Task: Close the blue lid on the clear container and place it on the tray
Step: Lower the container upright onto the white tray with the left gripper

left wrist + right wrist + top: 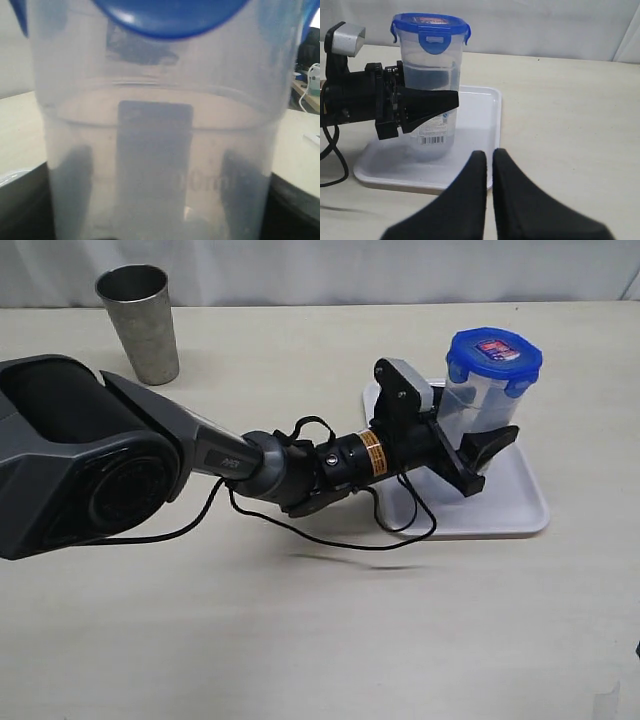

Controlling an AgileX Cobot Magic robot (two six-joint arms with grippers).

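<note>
**At the tray's (500, 502) far edge: placing step, release not yet made.**
Exterior view: the left gripper (478, 435) clamps the clear container (480, 405), which is held just above the tray with the blue lid (494, 353) seated. Left wrist view: its wall fills the frame. Right wrist view: the right gripper (489, 156) is clenched and empty. Next, set it down, part the jaws and withdraw level without tipping it.

Upright clear container (480, 405) just above white tray (510, 502), blue lid (494, 352) closed on top, flaps down

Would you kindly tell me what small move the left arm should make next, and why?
Probably lower the left gripper, then widen it and back away: the container is still held upright just above the tray with its lid on, the fingers flanking it.
</note>
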